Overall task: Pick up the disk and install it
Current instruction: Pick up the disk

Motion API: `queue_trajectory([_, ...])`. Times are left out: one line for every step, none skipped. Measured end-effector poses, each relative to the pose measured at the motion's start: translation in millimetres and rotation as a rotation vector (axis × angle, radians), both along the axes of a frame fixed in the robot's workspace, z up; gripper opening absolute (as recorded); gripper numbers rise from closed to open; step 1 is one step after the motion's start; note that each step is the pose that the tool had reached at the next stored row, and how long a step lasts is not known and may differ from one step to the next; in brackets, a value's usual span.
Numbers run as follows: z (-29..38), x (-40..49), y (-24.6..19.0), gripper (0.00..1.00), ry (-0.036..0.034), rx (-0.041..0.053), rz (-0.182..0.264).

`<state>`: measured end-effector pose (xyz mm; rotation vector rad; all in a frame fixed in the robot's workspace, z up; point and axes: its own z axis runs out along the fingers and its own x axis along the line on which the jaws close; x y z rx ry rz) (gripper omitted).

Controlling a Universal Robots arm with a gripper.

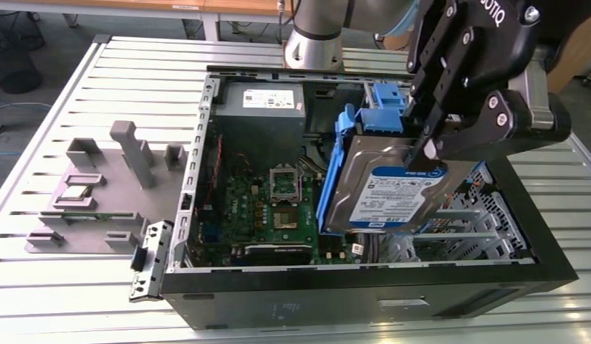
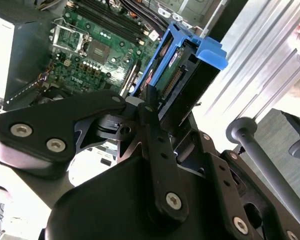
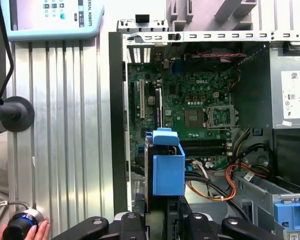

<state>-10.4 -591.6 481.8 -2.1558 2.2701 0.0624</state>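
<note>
Blue plastic frames the disk (image 1: 391,193). In the exterior view my gripper (image 1: 426,153) is clamped tight on the disk's upper end. The disk hangs upright, label side facing the camera, over the open computer case (image 1: 372,287). The green board (image 1: 276,201) lies lower down, off to one side of my gripper.

In the second wrist view, my gripper (image 2: 137,100) squeezes the disk (image 2: 177,75) from both sides. The green board (image 2: 95,50) lies past it.

In the first wrist view, the disk (image 3: 167,172) sticks straight out ahead of my gripper (image 3: 160,206). The green board (image 3: 190,110) is farther on. Off to one side of my gripper, a person's hand (image 3: 38,231) is by a round knob (image 3: 20,223) on the metal table (image 3: 65,125).
</note>
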Motion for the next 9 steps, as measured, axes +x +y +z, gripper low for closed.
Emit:
queue_trajectory([0.0, 0.0, -1.6, 0.35, 0.0, 0.0, 0.0])
queue_trajectory([-0.1, 0.0, -3.2, 0.35, 0.0, 0.0, 0.0])
queue_trajectory([-0.1, 0.0, -4.8, 0.35, -0.0001, 0.0001, 0.0])
queue_trajectory([-0.1, 0.0, -6.4, 0.35, 0.0, 0.0001, 0.0])
queue_trajectory([-0.1, 0.0, -8.0, 0.35, -0.0001, 0.0001, 0.0])
queue_trajectory([0.0, 0.0, -9.6, 0.35, 0.0, -0.0001, 0.0])
queue_trajectory([-0.1, 0.0, -11.2, 0.35, 0.0, -0.0001, 0.0])
queue_trajectory([-0.1, 0.0, -12.8, 0.35, 0.0, 0.0, 0.0])
queue_trajectory([-0.2, 0.0, -14.4, 0.35, 0.0, 0.0001, 0.0])
